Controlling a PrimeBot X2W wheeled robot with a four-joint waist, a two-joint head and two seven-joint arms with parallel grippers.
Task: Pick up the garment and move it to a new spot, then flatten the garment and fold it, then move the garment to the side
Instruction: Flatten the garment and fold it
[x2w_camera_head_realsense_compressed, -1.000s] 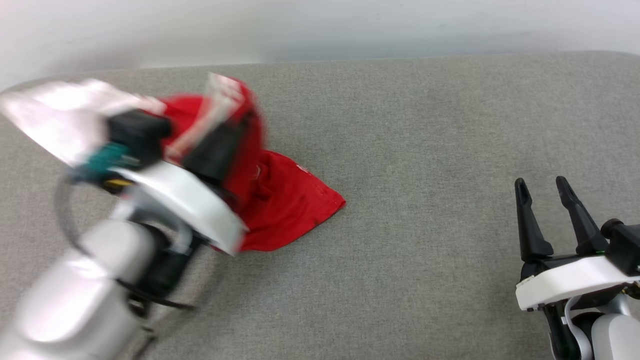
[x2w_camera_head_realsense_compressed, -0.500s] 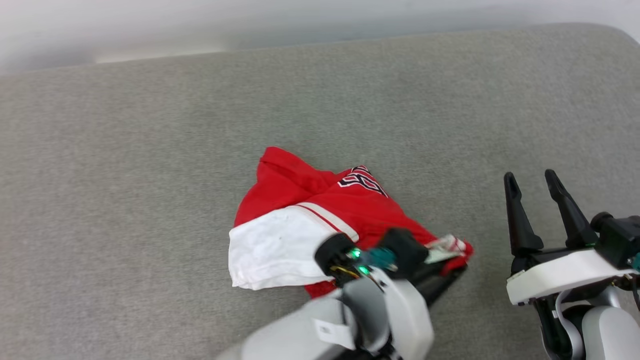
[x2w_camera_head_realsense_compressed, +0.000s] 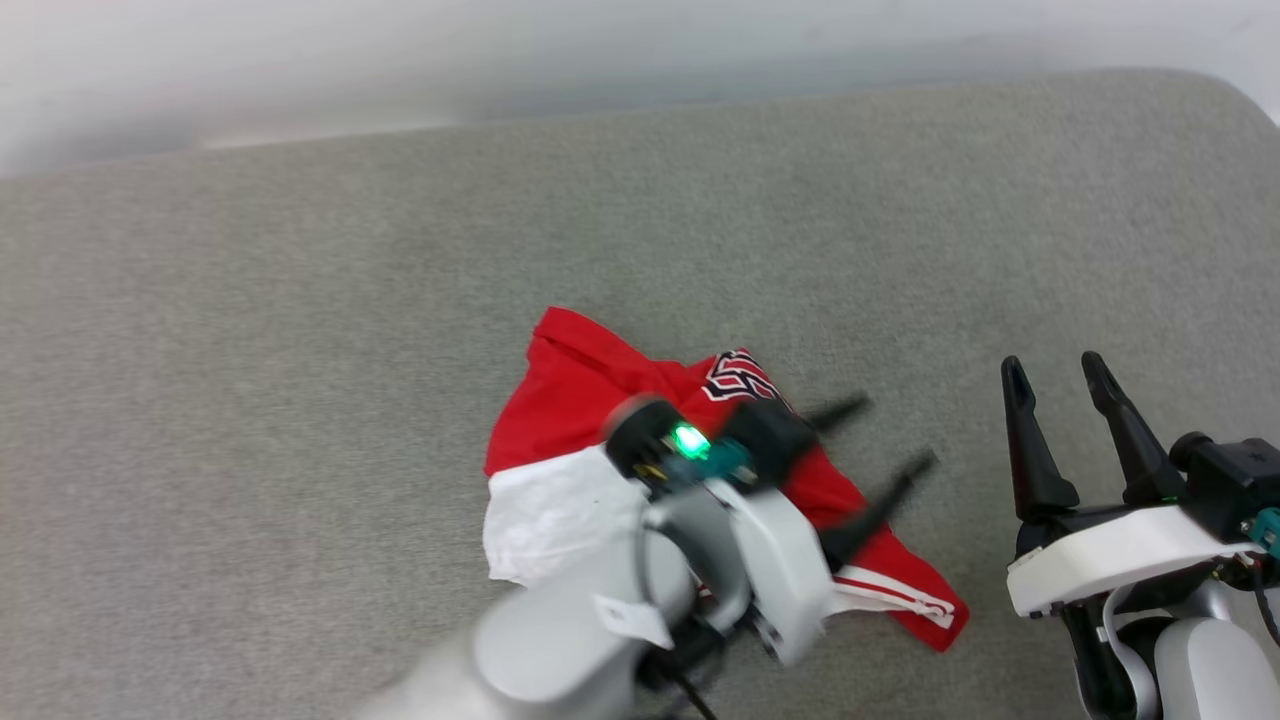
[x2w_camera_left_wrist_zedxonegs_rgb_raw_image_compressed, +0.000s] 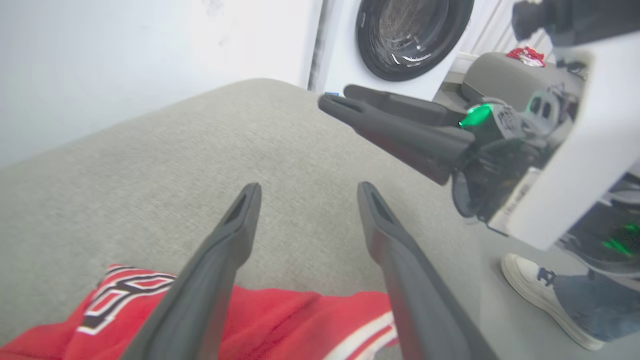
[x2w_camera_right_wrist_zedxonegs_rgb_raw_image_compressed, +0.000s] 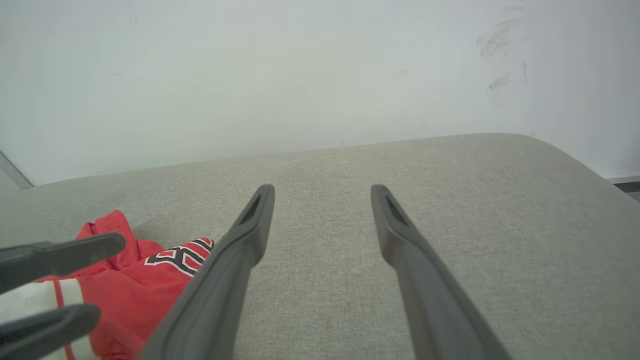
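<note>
The garment (x2w_camera_head_realsense_compressed: 580, 385), a red jersey with a white sleeve and black lettering, lies crumpled in a heap on the grey padded surface (x2w_camera_head_realsense_compressed: 300, 300). My left gripper (x2w_camera_head_realsense_compressed: 892, 432) hovers over the heap's right part, open, fingers pointing right, nothing between them. In the left wrist view the left gripper (x2w_camera_left_wrist_zedxonegs_rgb_raw_image_compressed: 308, 186) stands open above the garment (x2w_camera_left_wrist_zedxonegs_rgb_raw_image_compressed: 300, 315). My right gripper (x2w_camera_head_realsense_compressed: 1050, 362) is open and empty to the right of the heap, apart from it. In the right wrist view the right gripper (x2w_camera_right_wrist_zedxonegs_rgb_raw_image_compressed: 323, 189) is open, with the garment (x2w_camera_right_wrist_zedxonegs_rgb_raw_image_compressed: 135, 285) at lower left.
A white wall (x2w_camera_head_realsense_compressed: 640, 50) runs behind the grey surface. Off its right end, the left wrist view shows a washing machine (x2w_camera_left_wrist_zedxonegs_rgb_raw_image_compressed: 415, 35), a person's shoe (x2w_camera_left_wrist_zedxonegs_rgb_raw_image_compressed: 540, 280) on the floor and another grey cushion (x2w_camera_left_wrist_zedxonegs_rgb_raw_image_compressed: 500, 75). Bare grey surface extends left and behind the heap.
My left gripper brought the garment from the far left toward the middle, then opened and let it go. The head camera shifted. The right gripper stayed open.
</note>
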